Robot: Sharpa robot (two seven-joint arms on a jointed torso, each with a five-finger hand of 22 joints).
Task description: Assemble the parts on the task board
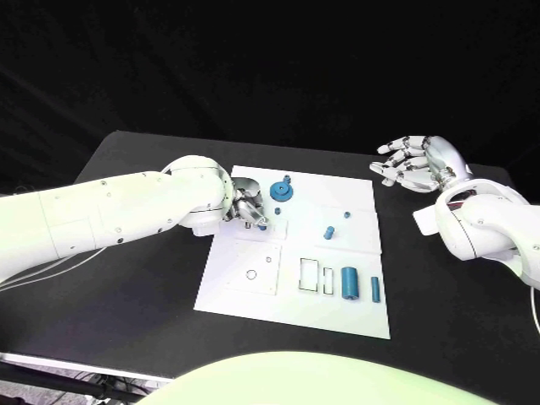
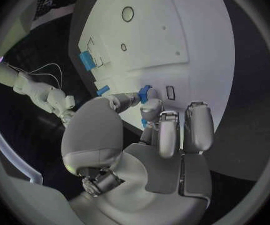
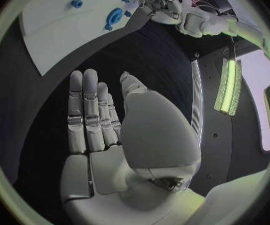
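- my left hand (image 1: 245,207) is over the left edge of the task board (image 1: 252,291), fingers bent down around a small blue part (image 2: 145,91). the left wrist view shows the part pinched at the fingertips, so i read this hand as grasping it.
- the held part sits just beside the blue gear (image 1: 281,191), which lies near the board's far edge. the part's long axis appears roughly upright in the head view; i cannot tell it exactly.
- my right hand (image 1: 418,163) is off the board, past its far right corner, above the black table (image 1: 124,312). its fingers are spread and it carries nothing: released.
- other parts on the board: a small blue peg (image 1: 328,233) near the middle, and two blue cylinders (image 1: 349,283) near the front right, both lying with long axes running front to back.
- key relation: the board lies directly beneath my left hand, so the seat for the held part is likely below or just beside the fingertips. my left hand is clearly the nearer one; my right is well apart from every part.
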